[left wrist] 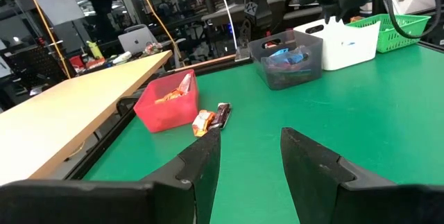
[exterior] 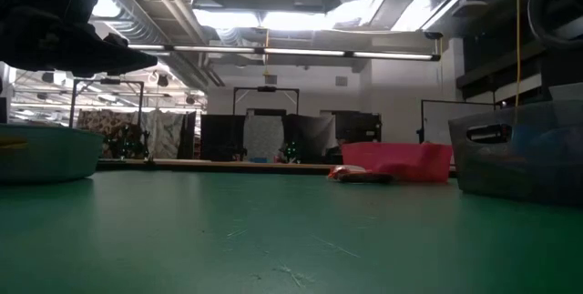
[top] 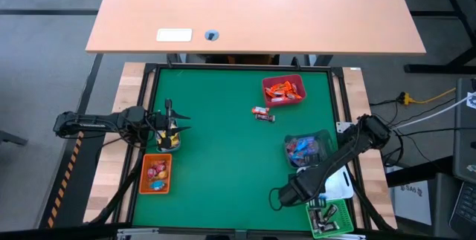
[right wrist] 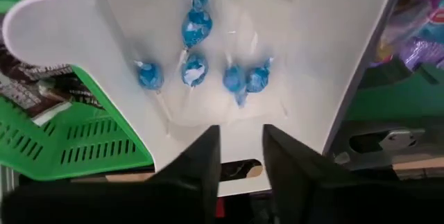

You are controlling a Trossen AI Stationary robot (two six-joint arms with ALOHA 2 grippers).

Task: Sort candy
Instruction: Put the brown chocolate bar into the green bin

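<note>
Two loose candies (top: pixel 262 114) mid-mat

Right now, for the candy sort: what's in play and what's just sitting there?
In play:
- two loose candies on the mat
- blue candies in the white bin
- red bin, clear bin, orange bin, green bin
- left claw, open
- right claw, open over the white bin

Lying about:
- wooden desk
- white card on it
</note>
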